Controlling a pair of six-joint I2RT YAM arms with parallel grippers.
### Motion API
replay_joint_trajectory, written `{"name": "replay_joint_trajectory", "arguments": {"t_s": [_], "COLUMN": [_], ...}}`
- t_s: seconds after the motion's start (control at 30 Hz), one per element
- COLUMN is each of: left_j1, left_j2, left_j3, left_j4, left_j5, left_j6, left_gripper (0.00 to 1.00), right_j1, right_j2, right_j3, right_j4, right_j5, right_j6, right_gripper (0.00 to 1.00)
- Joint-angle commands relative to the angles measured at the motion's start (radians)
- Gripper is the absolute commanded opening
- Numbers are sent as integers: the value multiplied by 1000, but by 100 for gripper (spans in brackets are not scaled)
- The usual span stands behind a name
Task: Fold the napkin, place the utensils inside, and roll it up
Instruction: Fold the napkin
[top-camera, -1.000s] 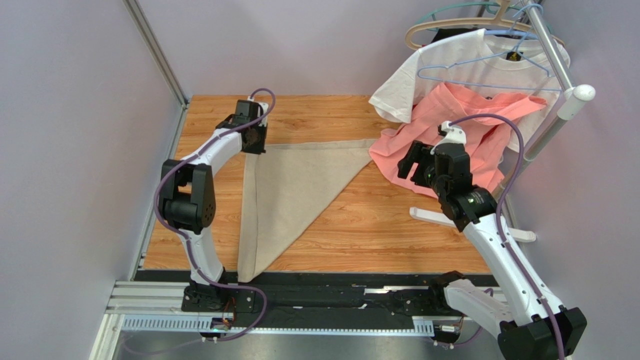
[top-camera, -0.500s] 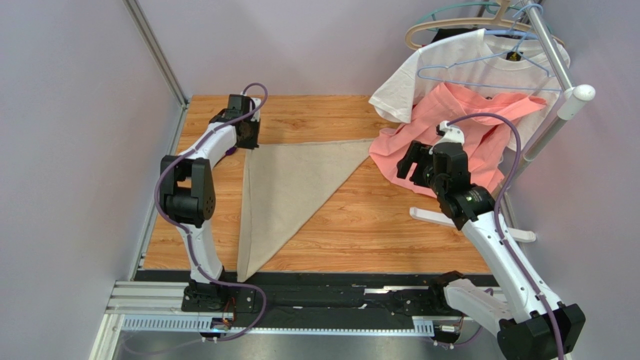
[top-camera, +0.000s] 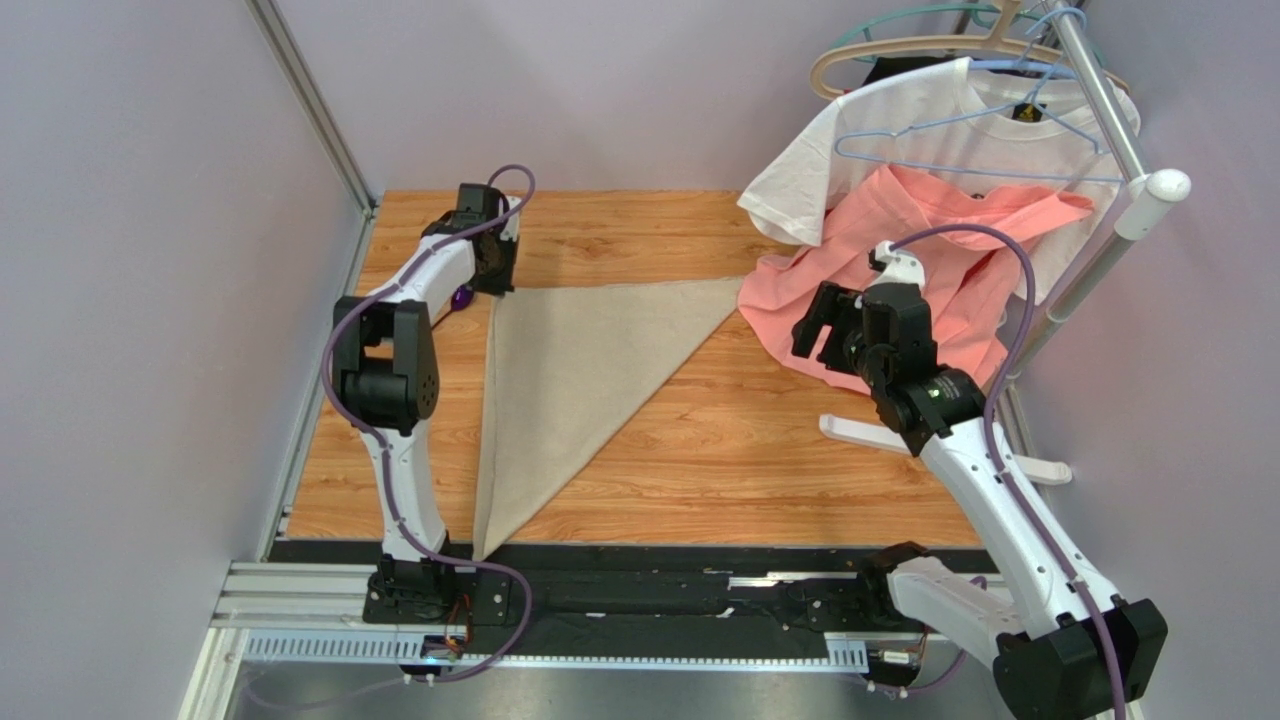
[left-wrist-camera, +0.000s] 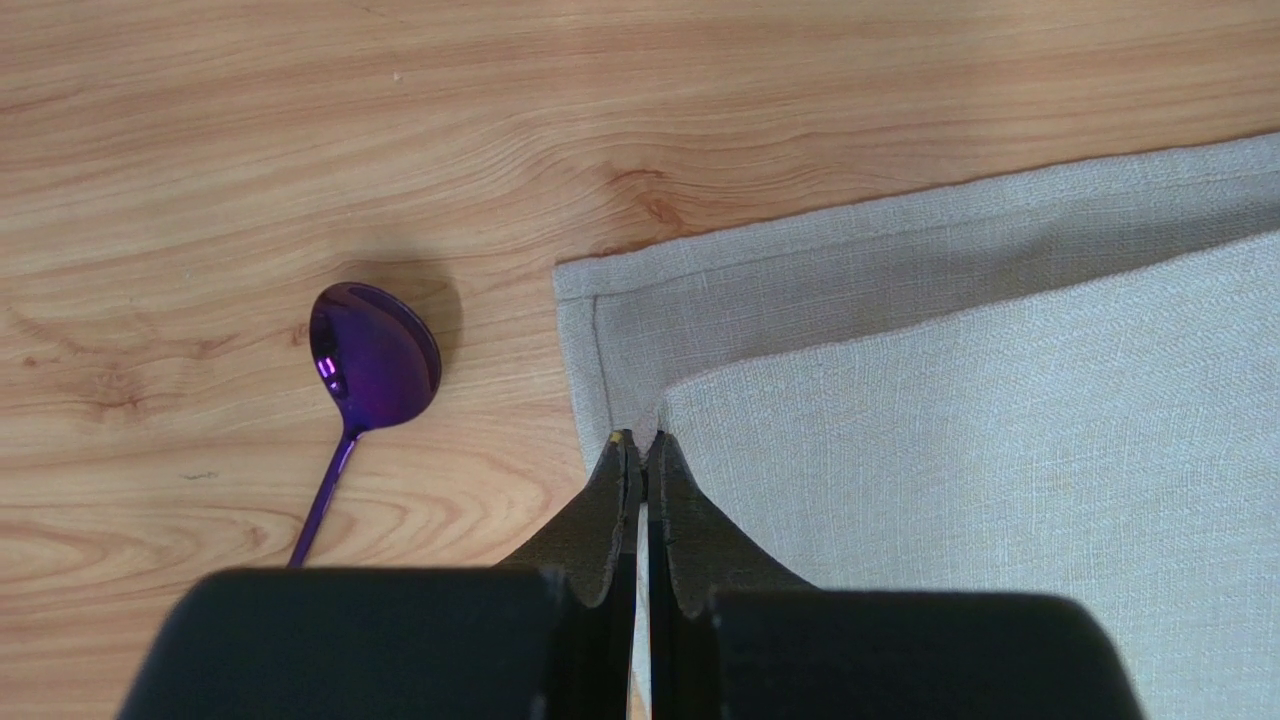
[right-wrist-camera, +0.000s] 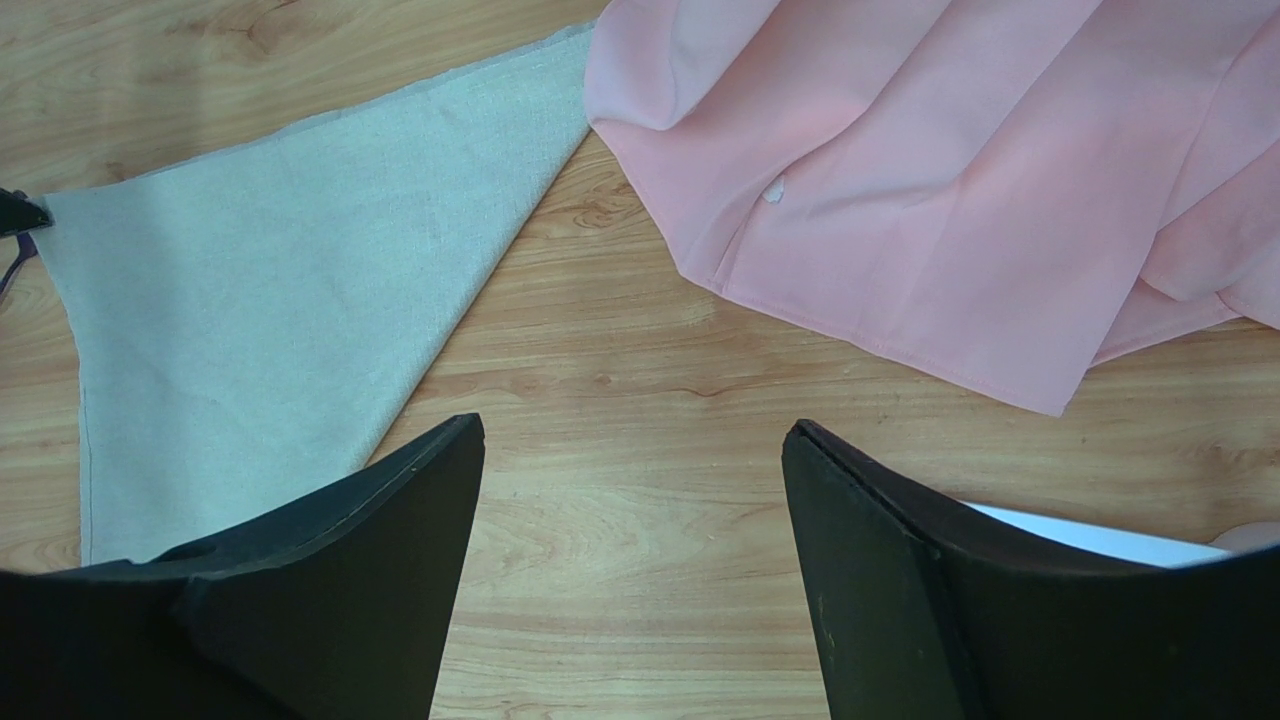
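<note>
The beige napkin lies folded into a triangle on the wooden table, and it also shows in the left wrist view and the right wrist view. At the triangle's far left corner my left gripper is shut on the tip of the upper layer, a little inside the lower layer's corner. A purple spoon lies on bare wood just left of that corner. My right gripper hangs open and empty above bare wood, right of the napkin.
A salmon-pink garment spills onto the table's far right, touching the napkin's right point. A white T-shirt hangs on a rack whose white foot lies near the right arm. Grey walls enclose the table.
My left gripper has moved back and left, drawing the napkin's far left corner with it. The spoon now shows beside it. The right arm has barely moved.
</note>
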Motion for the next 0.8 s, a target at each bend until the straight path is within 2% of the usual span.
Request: {"name": "replay_joint_trajectory", "arguments": {"t_s": [0.0, 0.77], "left_j1": [17, 30], "left_j2": [-4, 88], "left_j3": [42, 123], "left_j4": [-7, -29], "left_j5": [-20, -69], "left_j6": [29, 59], "left_gripper": [0, 0], "right_j1": [-3, -2], "right_j2": [3, 10], "right_j3": [20, 17], "right_j4": [53, 56], "right_j5": [-5, -15], "right_j6": [-3, -1], "right_gripper": [77, 77]}}
